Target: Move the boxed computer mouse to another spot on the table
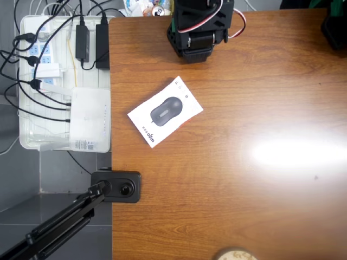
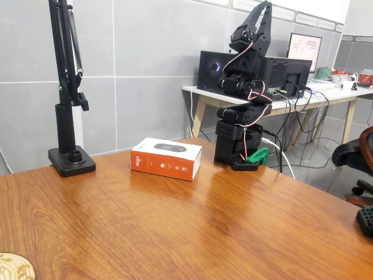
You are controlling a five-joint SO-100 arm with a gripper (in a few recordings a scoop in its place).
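Note:
The boxed computer mouse is a flat white carton printed with a dark grey mouse. It lies at an angle on the wooden table, left of centre in the overhead view. In the fixed view its orange-red side panel faces the camera. The black arm stands at the table's far edge, folded upright behind and to the right of the box. My gripper points straight up, high above the box, with its fingers apart and nothing held.
A white tray of cables, a power strip and a white router box sits off the table's left edge. A black stand base is clamped at that edge. A round cork coaster lies at the near edge.

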